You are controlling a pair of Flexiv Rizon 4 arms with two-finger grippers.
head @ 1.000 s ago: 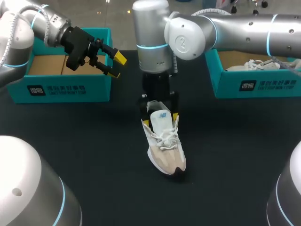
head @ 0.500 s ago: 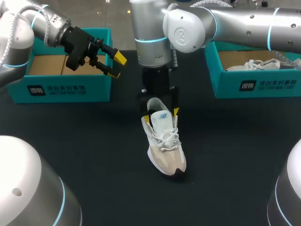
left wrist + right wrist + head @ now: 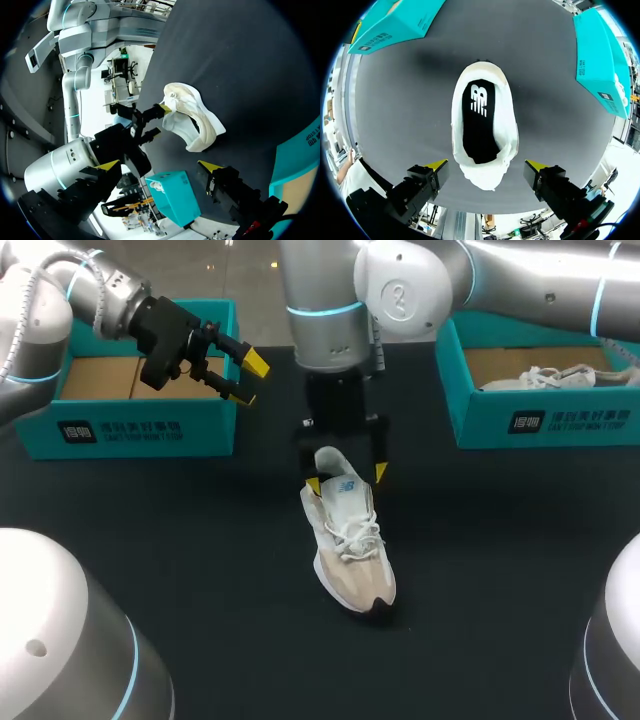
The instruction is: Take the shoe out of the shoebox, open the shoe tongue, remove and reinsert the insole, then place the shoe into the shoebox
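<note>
Shoe (image 3: 352, 545) heel partly masked by the wide-spread right gripper (image 3: 346, 479).

I see black desk (image 3: 520, 570), matte, dark all over. Teal box (image 3: 480, 425) at desk's far right corner, top open. Spare white sneaker (image 3: 555, 378) lying inside it, laces showing, brown cardboard lining.

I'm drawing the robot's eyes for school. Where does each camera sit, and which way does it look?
Head view: on the robot's head, looking down on the table. Both arms show, the left fingers by a teal shoebox, the right fingers beside the shoe.
Left wrist view: on the left wrist, looking across the table at the shoe. Its own open left fingers show.
Right wrist view: on the right wrist, looking straight down into the shoe. Its own open right fingers show.
Shared: all three see the shoe.
</note>
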